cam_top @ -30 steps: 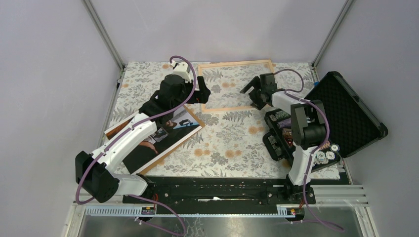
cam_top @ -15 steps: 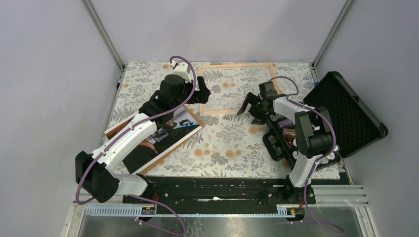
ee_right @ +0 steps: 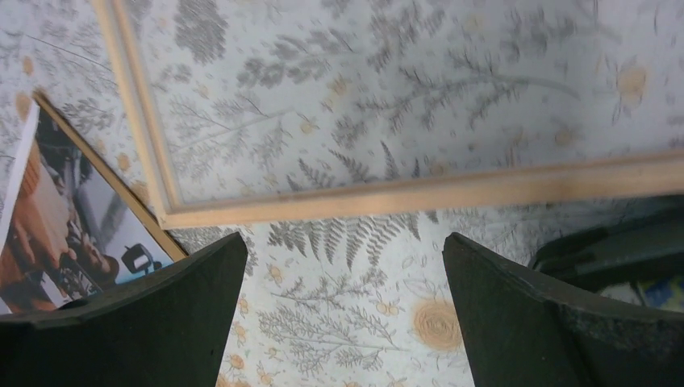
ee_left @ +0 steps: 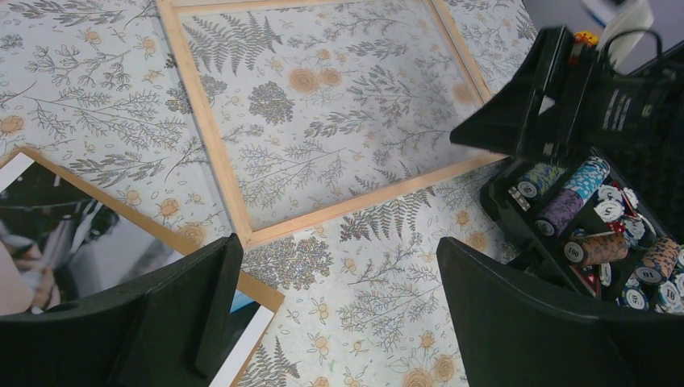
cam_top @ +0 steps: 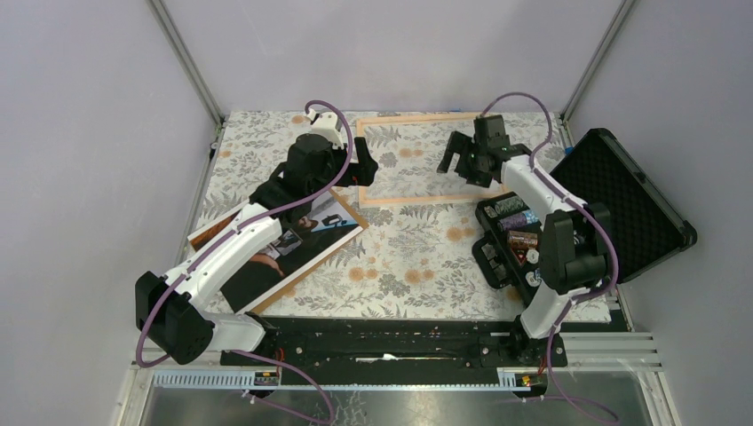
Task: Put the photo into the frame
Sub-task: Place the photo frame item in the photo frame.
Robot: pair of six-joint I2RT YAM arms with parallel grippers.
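Left end effector (cam_top: 362, 169) released, jaws wide and empty, hung above the near-left corner of the frame (cam_top: 417, 197). Right end effector (cam_top: 463, 162), also released and empty, hung over the frame's right half. Frame lay flat at the far side of the table (cam_top: 400, 266); photo (cam_top: 330, 228) lay face up, askew, just beside that corner.
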